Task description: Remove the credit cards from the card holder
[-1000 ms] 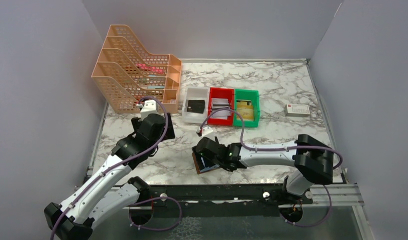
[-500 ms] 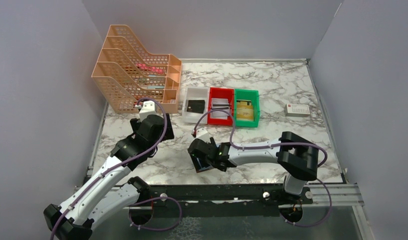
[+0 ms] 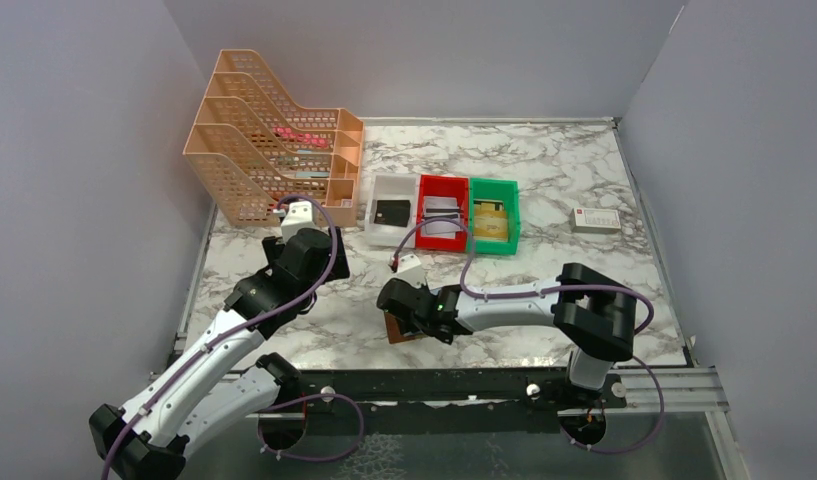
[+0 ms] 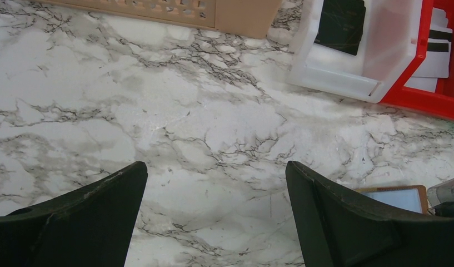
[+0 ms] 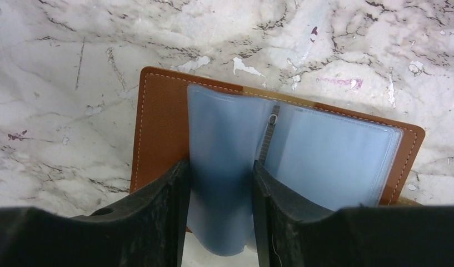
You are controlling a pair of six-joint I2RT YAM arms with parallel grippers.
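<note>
The right arm has swung in toward the left over the last second, elbow and all, and the right gripper [image 3: 412,306] has slid a little that way with it, so that from above it now covers nearly all of the holder [image 5: 158,122]. Only a brown edge shows at the near middle of the table [image 3: 544,170], where a moment ago some blue was visible. From the wrist you can see why. The holder lies open and flat on the marble, and the fingers [image 5: 169,211] have drawn in on either side of one blue sleeve [image 5: 219,139]. The sleeve bows up between them, so I'd call it pinched, though lightly. The left gripper [image 4: 216,167] hasn't budged. It hangs with its jaws wide and holding nothing, near the rack [image 3: 274,140], with a corner of the holder just in its view. The sleeves I can see look pale and bare, with no card edge in them. Cards [image 3: 441,215] already lie in the white bin [image 3: 379,232], the red bin [image 3: 424,190] and the green bin [image 3: 512,215]. My guess is the job is mostly done and this grip is for turning a leaf to check what's underneath. The soft plastic could slip out, or the whole holder could drag along with it.
</note>
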